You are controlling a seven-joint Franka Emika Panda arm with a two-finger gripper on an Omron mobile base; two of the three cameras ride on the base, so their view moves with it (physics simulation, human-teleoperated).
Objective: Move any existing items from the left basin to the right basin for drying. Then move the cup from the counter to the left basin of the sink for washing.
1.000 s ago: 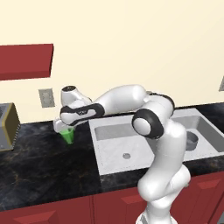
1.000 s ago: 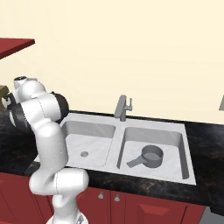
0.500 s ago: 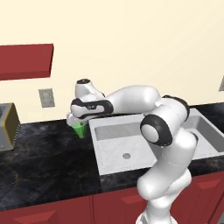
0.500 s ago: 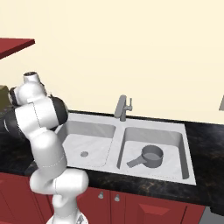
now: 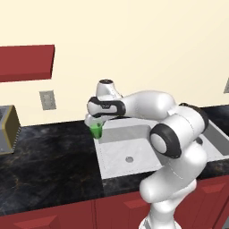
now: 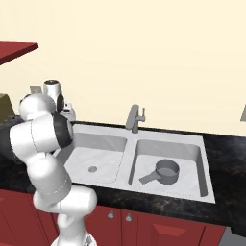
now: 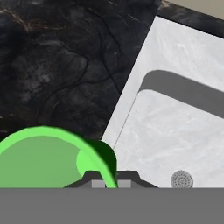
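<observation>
Over the left rim of the light-grey double sink (image 5: 107,154), gripper (image 5: 95,124) is clamped on the small bright green tapered cup's (image 5: 96,130) rim. Thin rim pinch: the cup could slip or tip, landing on the black marbled counter (image 5: 49,156) instead of the left basin (image 6: 93,158).

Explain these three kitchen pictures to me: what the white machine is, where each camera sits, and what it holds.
This is a rendered kitchen. The white machine is a robot arm on a driving base. Two pictures come from cameras on the base, behind the arm to its left and right. The third looks along its hand. Its gripper has its fingers shut on the rim of a green cup, carried at the left basin's corner. A grey pan lies in the right basin of the sink, set in a black counter.
</observation>
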